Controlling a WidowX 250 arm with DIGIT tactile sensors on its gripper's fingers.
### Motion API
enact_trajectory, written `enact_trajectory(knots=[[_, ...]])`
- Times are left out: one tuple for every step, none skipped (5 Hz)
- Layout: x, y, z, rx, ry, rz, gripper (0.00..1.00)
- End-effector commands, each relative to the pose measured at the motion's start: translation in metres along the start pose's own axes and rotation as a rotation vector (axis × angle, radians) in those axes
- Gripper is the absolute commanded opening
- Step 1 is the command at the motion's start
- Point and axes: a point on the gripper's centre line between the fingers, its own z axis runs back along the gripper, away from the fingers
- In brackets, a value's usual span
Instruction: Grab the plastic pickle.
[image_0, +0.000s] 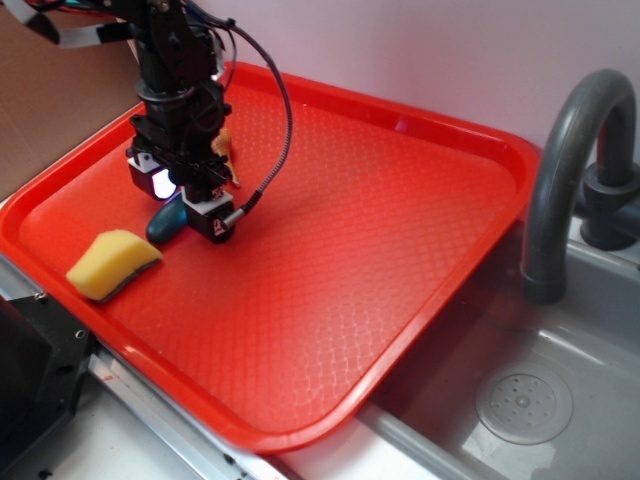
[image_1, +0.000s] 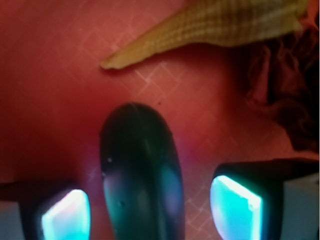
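While tool (image_1: 150, 210) stands open astride plastic pickle (image_1: 140, 175), holding nothing | seashell (image_1: 220, 25) near tip | advise: close squarely on mid-body, avoid slip.

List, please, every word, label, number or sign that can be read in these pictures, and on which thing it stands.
None can be read: no text shows on the red tray, the plastic pickle, the yellow sponge, the seashell, the gripper or the faucet.

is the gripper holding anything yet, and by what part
Nothing is held yet. The gripper is open, its fingers on either side of the plastic pickle with gaps showing, near one rounded end.
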Motion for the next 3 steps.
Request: enact_trajectory(knots=[[-0.007, -0.001, 0.003, -0.005, -0.063, 0.054, 0.0], [-0.005, 0.002, 0.002, 0.011, -0.056, 0.054, 0.0], [0.004, 0.008, 0.031, 0.043, -0.069, 0.094, 0.0]])
